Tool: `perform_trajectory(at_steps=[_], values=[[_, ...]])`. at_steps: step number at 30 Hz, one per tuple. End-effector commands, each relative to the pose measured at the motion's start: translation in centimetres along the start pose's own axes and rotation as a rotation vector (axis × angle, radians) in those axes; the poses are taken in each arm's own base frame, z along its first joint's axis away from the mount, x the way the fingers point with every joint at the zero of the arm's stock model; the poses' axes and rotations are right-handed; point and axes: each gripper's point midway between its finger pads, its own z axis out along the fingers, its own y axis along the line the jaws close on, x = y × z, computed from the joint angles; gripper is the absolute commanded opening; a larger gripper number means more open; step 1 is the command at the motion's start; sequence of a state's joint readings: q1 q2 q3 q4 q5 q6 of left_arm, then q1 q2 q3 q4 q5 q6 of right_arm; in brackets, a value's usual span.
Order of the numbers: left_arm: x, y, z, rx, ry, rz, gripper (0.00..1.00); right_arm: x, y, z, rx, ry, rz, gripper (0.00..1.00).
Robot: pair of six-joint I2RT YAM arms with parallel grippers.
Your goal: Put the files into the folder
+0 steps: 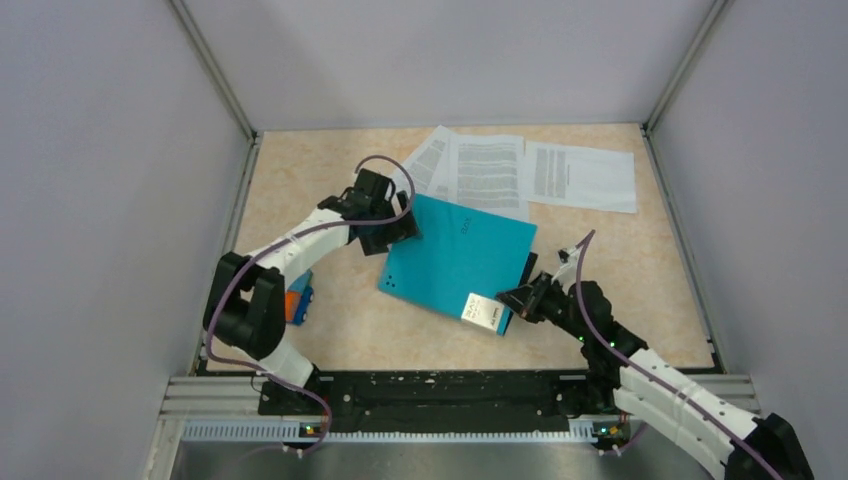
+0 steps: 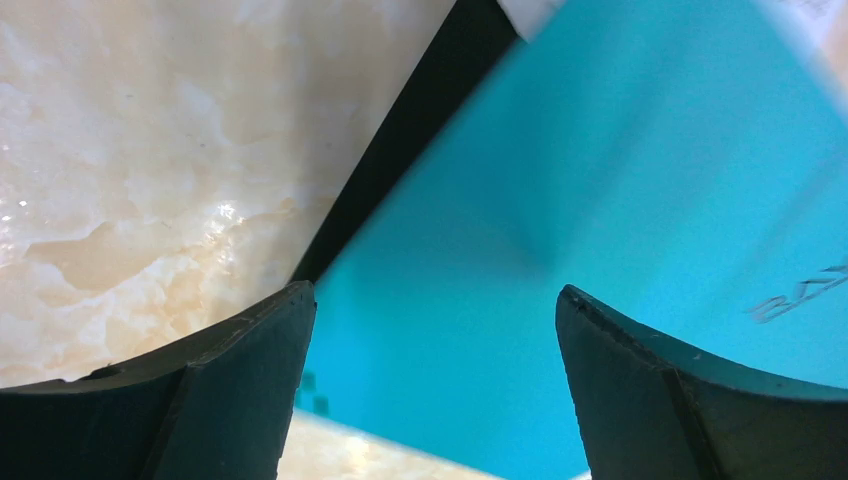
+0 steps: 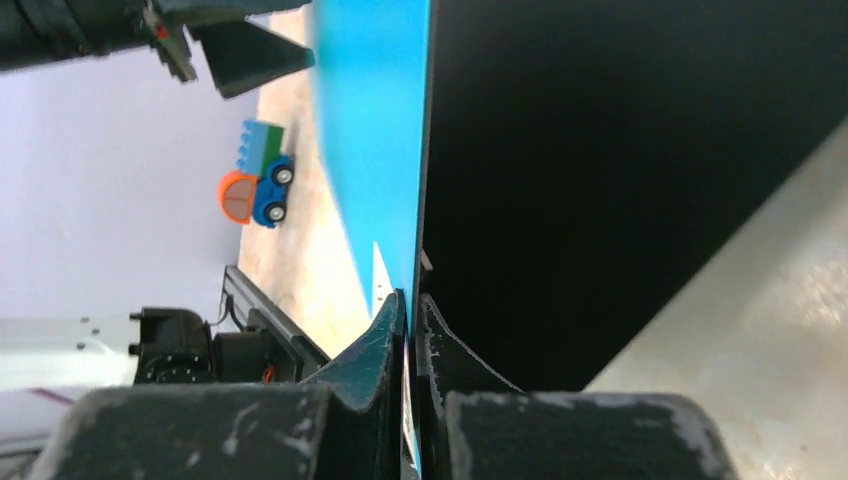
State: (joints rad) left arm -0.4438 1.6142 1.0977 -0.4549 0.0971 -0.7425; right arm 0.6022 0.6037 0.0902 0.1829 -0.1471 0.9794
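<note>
The teal folder (image 1: 455, 258) lies mid-table with its white label (image 1: 481, 313) at the near corner. My right gripper (image 1: 512, 298) is shut on the folder's teal cover (image 3: 375, 130) at that corner and lifts it edge-on, so the black inside (image 3: 640, 150) shows. My left gripper (image 1: 400, 232) is open over the folder's far-left corner, with the teal cover (image 2: 600, 200) between its fingers. The files (image 1: 490, 170), several white printed sheets, lie fanned out on the table behind the folder.
A small blue-and-orange toy block (image 1: 298, 300) sits by the left arm and also shows in the right wrist view (image 3: 258, 185). Grey walls enclose the table on three sides. The black rail (image 1: 440, 385) runs along the near edge.
</note>
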Motion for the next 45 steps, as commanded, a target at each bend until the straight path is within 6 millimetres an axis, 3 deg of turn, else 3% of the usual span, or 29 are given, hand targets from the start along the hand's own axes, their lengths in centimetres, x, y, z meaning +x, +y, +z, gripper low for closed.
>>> perform_trajectory(at_steps=[1,3,6,9,18,22,27,35,40,45], values=[[-3.4,-3.2,-7.3,0.016,-0.11,-0.052,0.94,-2.1,1.9,-0.9,0.001,-0.055,-0.204,0.0],[-4.2,-4.1,-9.4,0.039,-0.144,-0.078,0.92,-2.6,2.6,-1.4,-0.014,-0.07,-0.254,0.0],[-5.2,-3.8,-12.3,0.017,-0.228,-0.126,0.92,-3.1,3.6,-2.0,-0.028,-0.078,-0.314,0.0],[-5.5,-3.6,-13.9,0.026,-0.277,-0.193,0.92,-3.5,5.2,-2.6,-0.069,-0.085,-0.38,0.0],[-5.3,-6.9,-19.1,0.091,-0.365,-0.388,0.9,-3.7,9.7,-4.4,-0.119,-0.073,-0.641,0.0],[-5.3,-7.7,-20.5,0.117,-0.363,-0.469,0.9,-2.5,11.3,-4.5,-0.119,-0.039,-0.725,0.0],[-4.9,-8.5,-22.0,0.143,-0.355,-0.52,0.94,0.7,13.0,-3.9,-0.058,0.0,-0.877,0.0],[-1.1,-5.1,-23.1,0.071,-0.345,-0.557,0.87,5.3,15.2,-3.3,0.02,0.022,-1.072,0.0],[1.4,-2.5,-24.0,0.039,-0.344,-0.563,0.81,7.1,16.1,-3.1,0.02,0.037,-1.108,0.0],[3.2,-0.7,-23.3,-0.009,-0.316,-0.552,0.67,8.6,16.4,-2.8,0.035,0.051,-1.144,0.0]])
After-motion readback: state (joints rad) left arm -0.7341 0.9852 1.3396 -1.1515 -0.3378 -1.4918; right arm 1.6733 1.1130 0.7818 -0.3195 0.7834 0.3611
